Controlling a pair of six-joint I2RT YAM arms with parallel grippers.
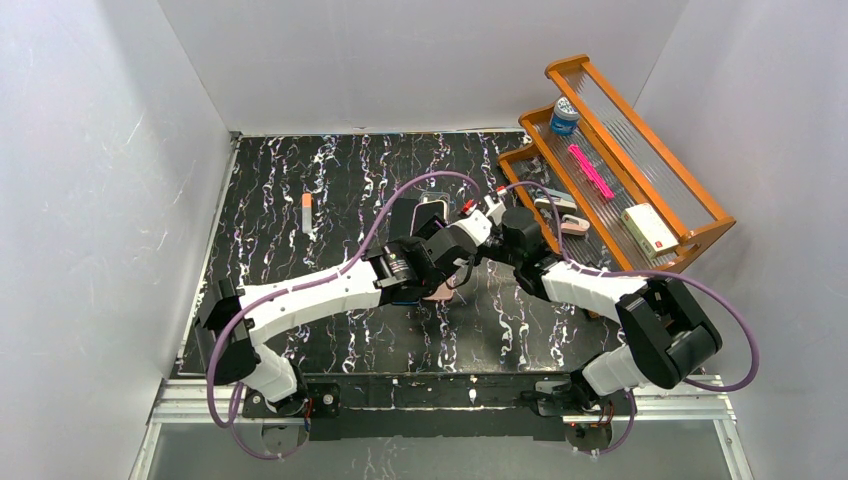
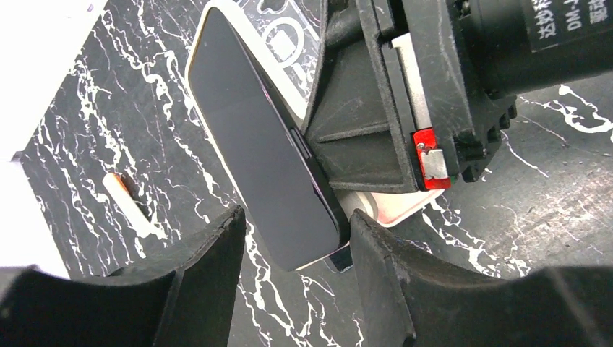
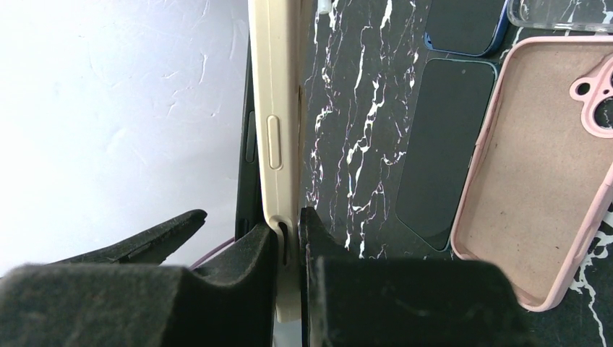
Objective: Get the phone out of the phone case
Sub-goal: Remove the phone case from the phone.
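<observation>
1. Left gripper (image 2: 296, 215), closest in: jaws wide apart, straddling the lower end of the phone (image 2: 260, 152), gripping nothing.
2. Right gripper (image 3: 289, 220): jaws closed tight on the long edge of the cream phone case (image 3: 278, 108), holding it up on edge over the table (image 1: 300, 180), mid-table between the two arms.
3. Phone: dark slab, partly out of that case; the long side with the buttons stands clear of the rim.
4. Progress, my reading: case secured, extraction not done. Left jaws have yet to close on the phone and pull it free.
5. Pink case (image 3: 535, 166) lies empty nearby.
</observation>
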